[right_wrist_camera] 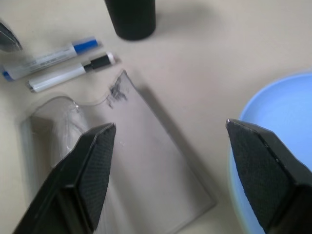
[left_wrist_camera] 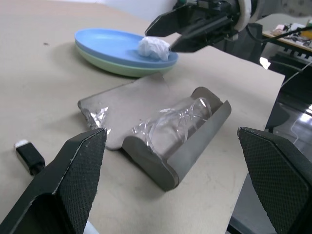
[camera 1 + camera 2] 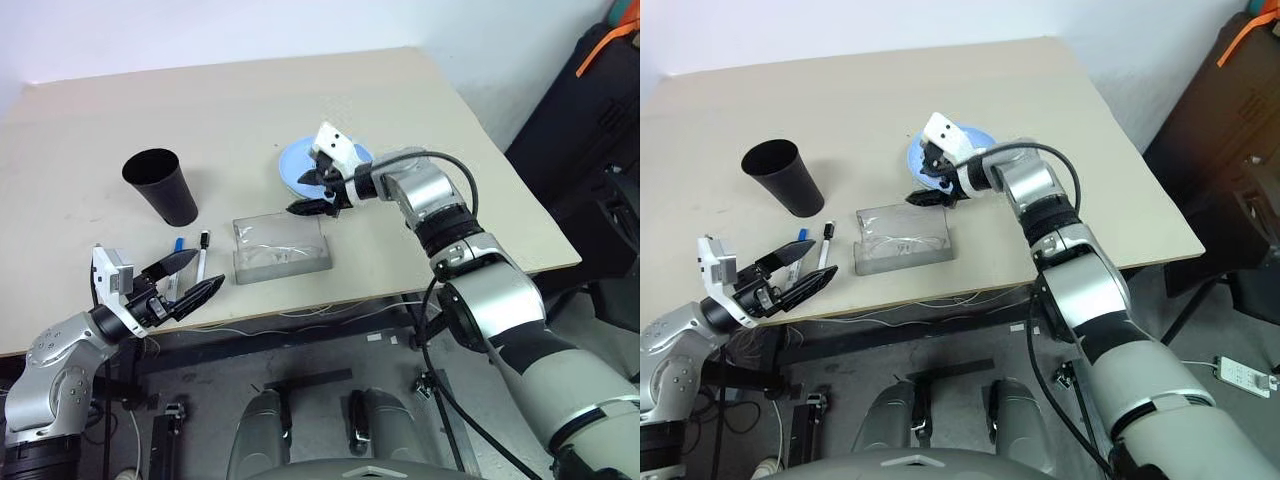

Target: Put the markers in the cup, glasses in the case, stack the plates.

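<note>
The left gripper [image 3: 190, 282], jaws spread and empty, hovers at the table edge just left of the case [image 3: 281, 250]; the markers [image 3: 192, 253] lie beside it. The glasses [image 2: 180, 119] already sit in the open case. Beyond it, the right gripper [image 3: 318, 194], spread and empty, hangs before the stacked plates [image 2: 109, 48]. The case looks next: lower the right gripper to it.
</note>
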Robot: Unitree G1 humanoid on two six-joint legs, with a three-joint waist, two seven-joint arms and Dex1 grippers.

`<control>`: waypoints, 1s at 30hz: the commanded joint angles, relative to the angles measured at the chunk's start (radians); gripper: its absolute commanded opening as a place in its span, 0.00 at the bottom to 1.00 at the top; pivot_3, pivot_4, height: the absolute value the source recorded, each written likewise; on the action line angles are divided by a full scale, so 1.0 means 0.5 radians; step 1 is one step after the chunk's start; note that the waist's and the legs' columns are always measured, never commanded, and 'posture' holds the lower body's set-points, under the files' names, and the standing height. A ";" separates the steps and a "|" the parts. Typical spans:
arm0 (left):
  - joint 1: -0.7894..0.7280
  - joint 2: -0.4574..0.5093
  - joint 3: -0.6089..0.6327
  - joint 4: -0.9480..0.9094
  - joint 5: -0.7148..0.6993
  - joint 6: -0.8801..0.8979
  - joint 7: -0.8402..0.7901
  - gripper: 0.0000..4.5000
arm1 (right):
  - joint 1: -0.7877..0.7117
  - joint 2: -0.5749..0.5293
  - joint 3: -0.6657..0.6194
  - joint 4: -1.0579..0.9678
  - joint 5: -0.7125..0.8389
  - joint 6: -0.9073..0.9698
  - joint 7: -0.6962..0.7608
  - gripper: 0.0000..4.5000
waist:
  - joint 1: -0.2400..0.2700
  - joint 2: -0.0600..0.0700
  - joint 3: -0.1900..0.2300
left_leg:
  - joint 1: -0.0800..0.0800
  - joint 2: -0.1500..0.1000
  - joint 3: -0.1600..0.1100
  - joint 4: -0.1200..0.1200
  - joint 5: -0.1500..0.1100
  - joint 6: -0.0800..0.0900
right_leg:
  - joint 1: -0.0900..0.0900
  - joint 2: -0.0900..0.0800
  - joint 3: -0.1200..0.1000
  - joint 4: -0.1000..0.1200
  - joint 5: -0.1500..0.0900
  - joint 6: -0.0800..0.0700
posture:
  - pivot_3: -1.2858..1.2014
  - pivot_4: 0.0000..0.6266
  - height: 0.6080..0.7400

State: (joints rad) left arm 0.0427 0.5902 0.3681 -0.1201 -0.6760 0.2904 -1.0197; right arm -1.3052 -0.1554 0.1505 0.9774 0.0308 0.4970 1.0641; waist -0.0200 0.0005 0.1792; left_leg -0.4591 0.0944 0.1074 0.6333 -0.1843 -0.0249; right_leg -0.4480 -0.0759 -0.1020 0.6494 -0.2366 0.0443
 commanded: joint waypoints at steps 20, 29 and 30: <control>0.078 -0.004 0.041 -0.096 -0.011 -0.047 0.013 1.00 | -0.232 0.253 0.250 0.541 -0.413 -0.700 -0.083 0.85 | 0.002 0.000 0.000 | -0.001 0.006 0.001 0.000 0.001 -0.003 | -0.002 0.007 0.002 -0.002 0.000 0.000 | 0.52 0.24 0.98; 0.129 -0.014 0.039 -0.141 -0.014 -0.052 0.042 1.00 | -0.228 0.339 0.297 0.640 -0.555 -0.700 -0.214 0.85 | -0.002 0.000 0.000 | -0.001 0.007 0.001 -0.001 0.001 -0.003 | -0.004 0.008 0.002 -0.001 0.000 -0.001 | 0.52 0.24 0.98; 0.132 -0.014 0.039 -0.143 -0.013 -0.053 0.044 1.00 | -0.233 0.347 0.290 0.644 -0.555 -0.693 -0.212 0.85 | -0.002 0.000 0.000 | -0.001 0.007 0.001 -0.001 0.001 -0.003 | -0.004 0.008 0.002 -0.001 0.000 -0.001 | 0.52 0.24 0.98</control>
State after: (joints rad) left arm 0.1043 0.5820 0.3692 -0.1572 -0.6738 0.2852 -0.9993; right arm -1.3899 0.0050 0.3061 1.3028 -0.2459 0.1581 0.9603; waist -0.0208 0.0004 0.1792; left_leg -0.4598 0.0979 0.1078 0.6332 -0.1837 -0.0264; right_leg -0.4497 -0.0719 -0.1007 0.6487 -0.2366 0.0437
